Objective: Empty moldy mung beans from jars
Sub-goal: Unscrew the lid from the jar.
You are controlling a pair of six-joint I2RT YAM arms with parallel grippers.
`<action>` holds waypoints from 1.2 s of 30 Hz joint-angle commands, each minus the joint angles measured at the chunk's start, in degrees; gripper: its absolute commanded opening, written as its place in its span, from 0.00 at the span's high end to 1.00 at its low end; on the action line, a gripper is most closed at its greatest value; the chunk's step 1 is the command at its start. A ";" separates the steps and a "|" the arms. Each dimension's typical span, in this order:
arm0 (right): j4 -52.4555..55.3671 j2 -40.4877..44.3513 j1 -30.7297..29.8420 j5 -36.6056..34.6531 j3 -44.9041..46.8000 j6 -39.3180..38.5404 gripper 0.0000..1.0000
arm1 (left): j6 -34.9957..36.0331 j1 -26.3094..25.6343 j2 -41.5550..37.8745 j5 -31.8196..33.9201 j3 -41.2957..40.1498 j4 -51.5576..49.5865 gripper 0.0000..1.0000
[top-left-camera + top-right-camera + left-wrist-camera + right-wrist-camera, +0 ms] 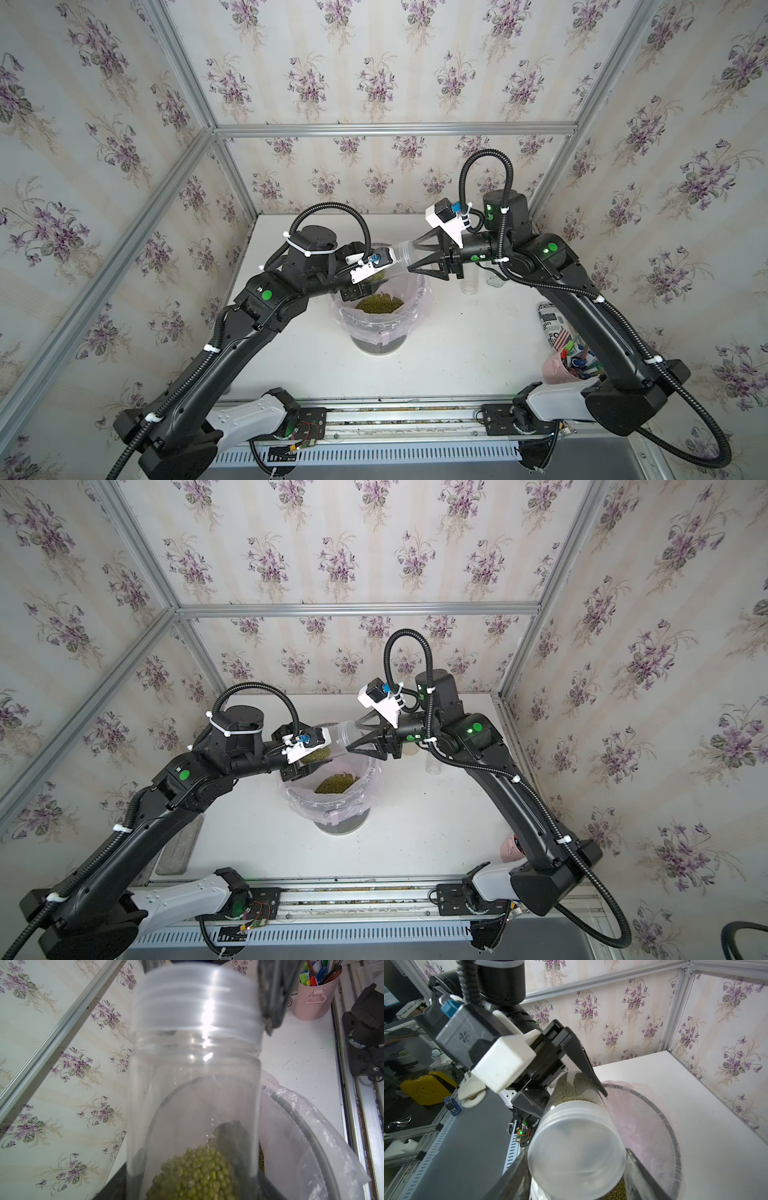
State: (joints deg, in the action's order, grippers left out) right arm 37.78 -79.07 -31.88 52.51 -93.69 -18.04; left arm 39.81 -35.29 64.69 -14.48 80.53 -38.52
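Note:
A clear jar [384,272] with mung beans [197,1172] heaped at its bottom end lies tilted above a mesh bin [409,328] lined with a pink bag. My left gripper [195,1180] is shut on the jar's body, with one of its fingers [583,1061] lying along the glass. The whitish lid [577,1147] sits on the jar's mouth, and my right gripper [409,257] is shut on it from both sides. More mung beans [336,783] lie heaped inside the bin. In both top views the jar [328,750] spans the gap between the two grippers.
Two clear jars without lids [471,282] [494,278] stand under the right arm to the right of the bin. A printed can [548,320] and a pink cup of pens [559,368] stand at the right edge. Papered walls close in the back and both sides.

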 commanded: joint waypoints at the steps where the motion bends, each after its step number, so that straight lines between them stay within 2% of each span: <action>1: 5.30 -1.19 2.58 4.32 -1.77 -6.62 0.50 | -0.72 0.13 -0.17 0.20 0.24 3.32 1.00; 9: 13.11 -2.58 3.05 7.51 -4.54 -15.73 0.50 | -0.70 0.16 0.07 0.08 0.41 3.29 1.00; 14: 13.40 -2.50 3.05 9.27 -4.92 -16.98 0.50 | -0.62 0.13 0.34 0.26 0.40 3.31 1.00; 29: 8.98 -2.35 5.49 6.36 -5.41 -11.59 0.51 | -0.35 0.14 0.88 0.67 0.64 3.29 1.00; 36: 3.88 -0.88 7.05 4.17 -4.49 -5.26 0.52 | -0.09 0.13 0.49 0.92 0.33 3.72 1.00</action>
State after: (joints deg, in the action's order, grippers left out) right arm 45.63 -80.68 -25.12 57.45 -98.28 -26.39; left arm 39.31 -35.22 65.39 -13.61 80.71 -37.63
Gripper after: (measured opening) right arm 0.602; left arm 0.655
